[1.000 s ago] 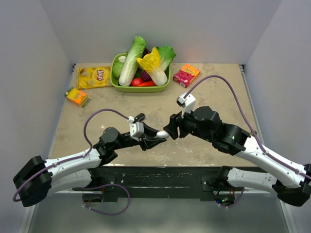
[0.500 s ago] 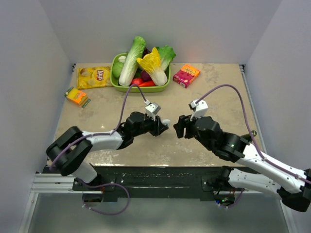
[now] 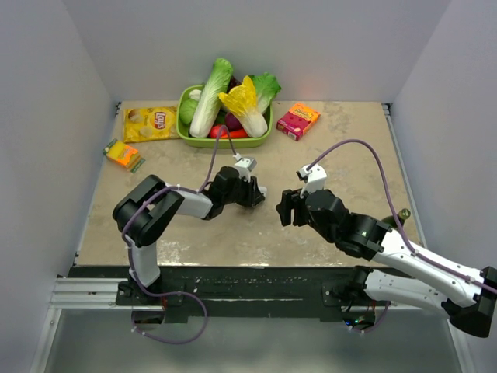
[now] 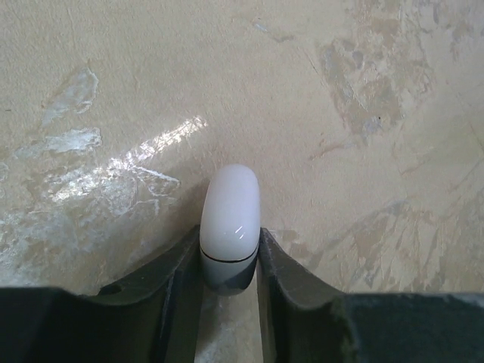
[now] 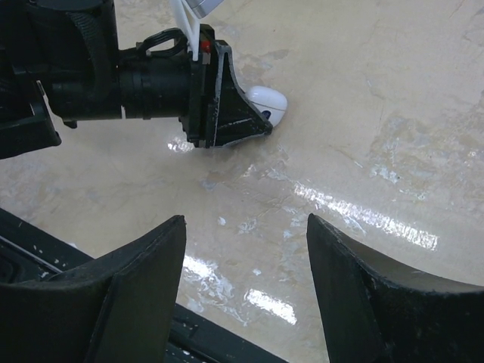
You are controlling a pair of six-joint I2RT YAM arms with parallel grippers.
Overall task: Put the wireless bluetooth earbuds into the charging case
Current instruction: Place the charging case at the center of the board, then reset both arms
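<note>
Nearest you, your right tool [image 5: 246,224] has its jaws spread wide with nothing between them. It points left across the desk [image 3: 342,155] at the other arm, near it but apart.

Just beyond it, your left tool [image 4: 229,261] is starting to open around the charging case [image 4: 231,212]. The case sits edge-on between the two dark fingers, and most of it sticks out past their tips. It is glossy white and rounded like a pebble, and a thin dark seam runs around it where the lid meets the body. The lid is down. The case is low over the desk near the middle. You cannot tell whether it touches the surface.

Farther back on the left lies a small orange and green packet [image 3: 123,154]; its print is too small to read. Behind it lies a flat yellow chip bag [image 3: 150,123] that reads "Lay's".

At the far middle stands a green bowl [image 3: 184,134]. It is heaped with a pale long cabbage [image 3: 212,97], a yellow leafy head [image 3: 242,105] and a green lettuce [image 3: 266,85]. Red vegetables [image 3: 227,132] sit low at its near rim.

To the right of the bowl is a pink box [image 3: 298,120]; its lettering is too small to read.
</note>
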